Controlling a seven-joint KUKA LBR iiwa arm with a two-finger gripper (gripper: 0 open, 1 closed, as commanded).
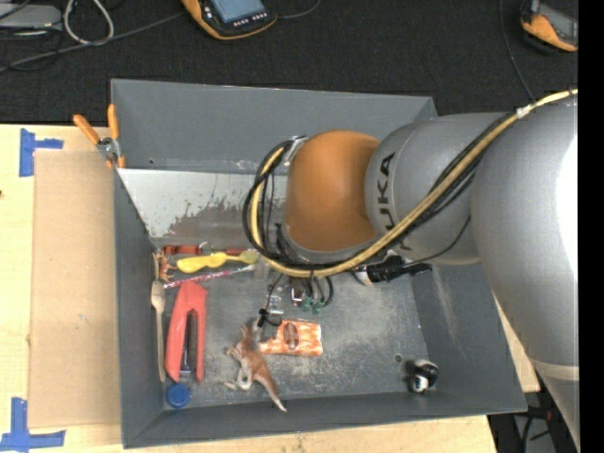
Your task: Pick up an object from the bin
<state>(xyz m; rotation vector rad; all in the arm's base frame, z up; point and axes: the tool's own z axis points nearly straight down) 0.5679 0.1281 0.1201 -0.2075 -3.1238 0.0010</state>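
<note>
Glossy flat orange packet point(293, 338) beside slender tan kangaroo figure point(251, 360)

Orange wrist cover point(326, 192) & cables point(260, 215) hide most of my gripper point(274, 314); can't tell its state. Arm point(491, 215) runs off right edge & covers bin point(137, 328) floor right of gripper. Yellow thing point(212, 262), up-left of gripper: one end tucked under cables. Small black-white obj point(420, 376), far right of gripper: too small to ID.

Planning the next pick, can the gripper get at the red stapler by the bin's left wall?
Probably yes: the red stapler lies uncovered, though the bin's left wall stands close beside it.
</note>
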